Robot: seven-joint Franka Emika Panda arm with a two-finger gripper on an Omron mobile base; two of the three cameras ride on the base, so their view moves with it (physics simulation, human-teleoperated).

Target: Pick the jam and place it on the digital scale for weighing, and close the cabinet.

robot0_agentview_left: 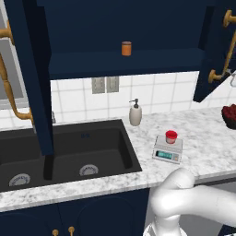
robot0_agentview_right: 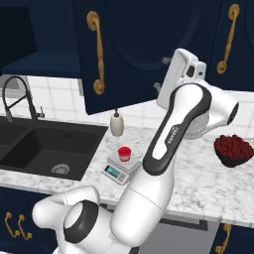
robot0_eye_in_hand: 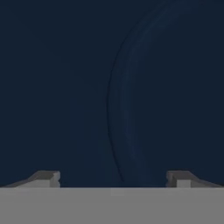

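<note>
jam (robot0_agentview_left: 171, 136) sits on scale (robot0_agentview_left: 168, 149), low on the worktop (robot0_agentview_left: 203, 138), far below tool: done | cabinet (robot0_agentview_right: 129, 54) doors not shut: left to do | tool (robot0_eye_in_hand: 113, 178) wide, holding nothing, right up at a door

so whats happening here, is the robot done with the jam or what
The jam already sits on the digital scale on the marble counter. The arm has lifted to the cabinet, whose doors hang open. Its pincer is open, empty, and faces a navy door panel at close range, apparently about to push it shut.
</note>
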